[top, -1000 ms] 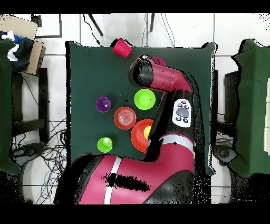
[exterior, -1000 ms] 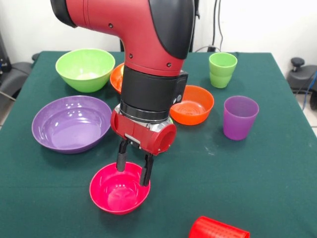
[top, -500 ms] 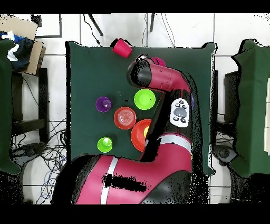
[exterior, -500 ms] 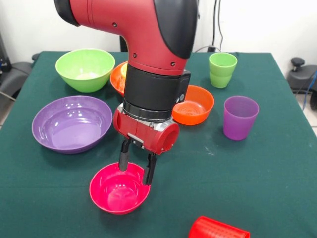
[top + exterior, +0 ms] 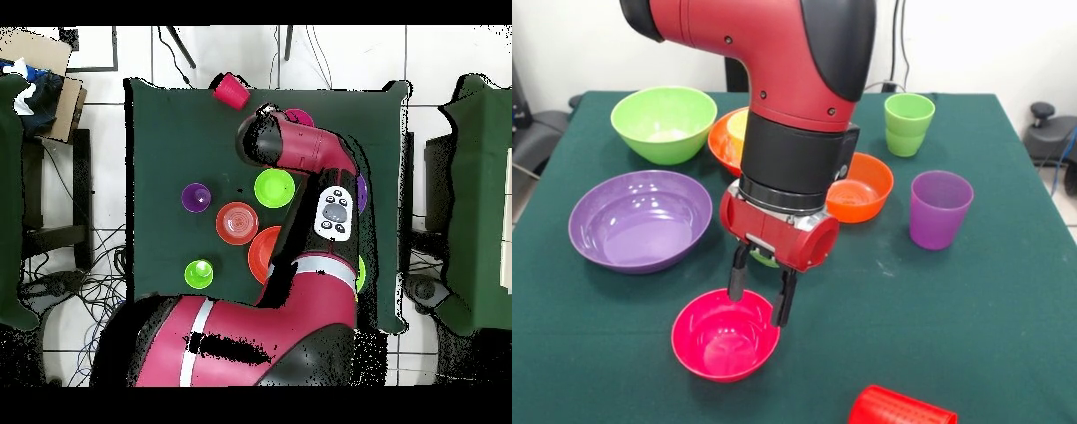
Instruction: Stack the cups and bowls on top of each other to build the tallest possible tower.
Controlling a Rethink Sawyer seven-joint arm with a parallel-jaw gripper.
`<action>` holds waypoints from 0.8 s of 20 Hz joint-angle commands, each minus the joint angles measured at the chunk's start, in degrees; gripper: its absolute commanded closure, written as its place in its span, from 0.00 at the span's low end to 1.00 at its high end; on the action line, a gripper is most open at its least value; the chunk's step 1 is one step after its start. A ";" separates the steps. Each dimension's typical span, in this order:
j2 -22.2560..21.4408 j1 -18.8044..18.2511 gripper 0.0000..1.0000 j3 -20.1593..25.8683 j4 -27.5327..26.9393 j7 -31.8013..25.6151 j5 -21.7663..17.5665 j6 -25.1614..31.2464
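Large purple bowl (image 5: 639,221): upright on the green counter (image 5: 1006,309), well to the left of the jaws and a little farther back; empty.

Large lime green bowl (image 5: 665,122): upright, far behind and left of the jaws, beyond the purple bowl.

Magenta-pink bowl (image 5: 725,335): upright and empty, directly under the jaws; in the overhead view only a sliver of it (image 5: 299,117) shows past the arm's wrist.

Jaws (image 5: 759,302): pointing down at a slant over the back rim of the magenta-pink bowl, the two black fingers (image 5: 736,282) parted moderately with a clear gap between them. Nothing is gripped. The right-hand finger tip overlaps the bowl's back right rim and the left-hand one hangs over its back edge; whether either touches the rim cannot be told.

Large orange bowl (image 5: 728,137): behind the jaws, mostly hidden by the arm (image 5: 777,79); something yellow sits inside it.

Small lime green bowl (image 5: 274,187): clear in the overhead view beside the arm; from the front only a green sliver peeks out behind the wrist, just above the jaws.

Small orange bowl (image 5: 863,186): upright, behind and right of the jaws, partly covered by the wrist.

Red cup (image 5: 900,408): lying on its side at the counter's near edge, right of the jaws and closer to the camera.

Light green cup (image 5: 908,124): upright, far back and right of the jaws.

Purple cup (image 5: 939,208): upright, well to the right of the jaws, nearer than the green cup.
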 commanded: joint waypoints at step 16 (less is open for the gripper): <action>4.10 2.57 0.00 2.42 -2.88 6.37 2.09 3.82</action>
